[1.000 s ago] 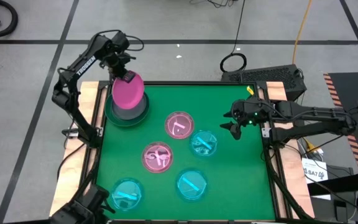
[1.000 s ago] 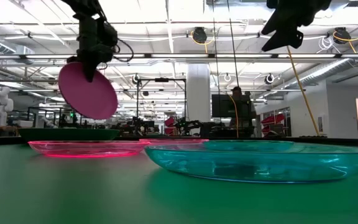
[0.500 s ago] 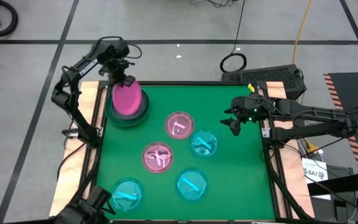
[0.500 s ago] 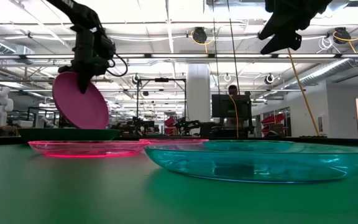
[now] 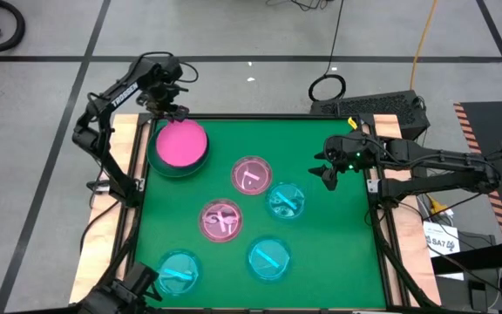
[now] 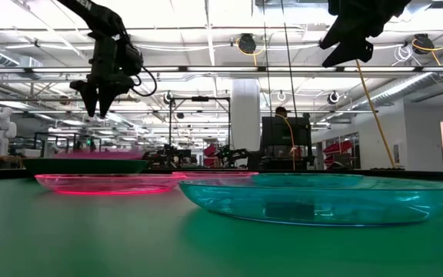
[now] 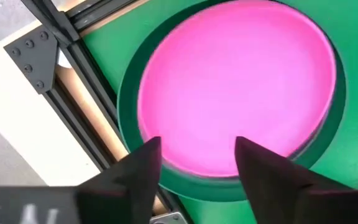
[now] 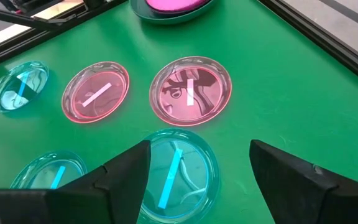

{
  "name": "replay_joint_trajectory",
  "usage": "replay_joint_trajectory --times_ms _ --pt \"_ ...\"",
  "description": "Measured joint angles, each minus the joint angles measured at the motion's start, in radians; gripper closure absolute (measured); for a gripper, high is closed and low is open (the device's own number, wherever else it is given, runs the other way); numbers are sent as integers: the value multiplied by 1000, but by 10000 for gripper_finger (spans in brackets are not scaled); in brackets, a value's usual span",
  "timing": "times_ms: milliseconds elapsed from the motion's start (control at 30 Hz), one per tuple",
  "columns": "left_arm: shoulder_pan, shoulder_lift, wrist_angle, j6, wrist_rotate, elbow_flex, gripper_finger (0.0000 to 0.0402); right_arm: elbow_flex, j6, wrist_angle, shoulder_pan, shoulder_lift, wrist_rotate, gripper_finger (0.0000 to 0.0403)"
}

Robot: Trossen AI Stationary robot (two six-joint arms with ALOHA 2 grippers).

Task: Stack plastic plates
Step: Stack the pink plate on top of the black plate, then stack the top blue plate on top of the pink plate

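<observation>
- Nearest the table's front edge in the high view lie two translucent cyan plates, one at about 7 o'clock (image 5: 179, 270) and one at about 6 o'clock (image 5: 268, 259), both flat and rim up
- Just beyond them, near the middle of the green table (image 5: 338, 235), a translucent pink plate (image 5: 221, 220) lies flat; a third cyan plate (image 5: 285, 200) sits to its 2 o'clock, apart from it
- A second pink plate (image 5: 251, 174) lies flat just beside that third cyan plate, at its 10 o'clock
- Being round, the plates have no long axis; each clear one shows a pale straight streak inside
- At the table's 11 o'clock corner the magenta plate (image 5: 180, 144) is still tilted over the dark green plate (image 5: 158, 162), whose rim shows at the left and near sides
- The left gripper (image 5: 171, 109) hangs above the far edge of that stack, pointing down, fingers parted and grasping nothing; the magenta plate is free of it
- The right gripper (image 5: 326, 177) hovers high at the table's 3 o'clock edge, angled inward over the mat, fingers spread and empty
</observation>
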Motion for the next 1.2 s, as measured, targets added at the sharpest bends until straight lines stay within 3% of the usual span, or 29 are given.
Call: replay_joint_trajectory --times_ms 133,433,633,900,1067,1200 --pt "-20 0 0 -44 0 0 160 0 0 0 0 0 1 135" --pt "-165 0 14 -87 66 0 156 0 44 0 0 0 2 135" --pt "-337 -1 75 -145 80 0 156 0 204 -18 0 0 2 135" --pt "-597 -19 233 -264 133 0 156 0 429 -190 1 0 -1 135" --pt "-771 -57 378 -398 136 1 156 0 460 -232 14 0 -22 135" --pt "-884 -75 424 -509 77 1 156 0 469 -266 35 1 -30 135"
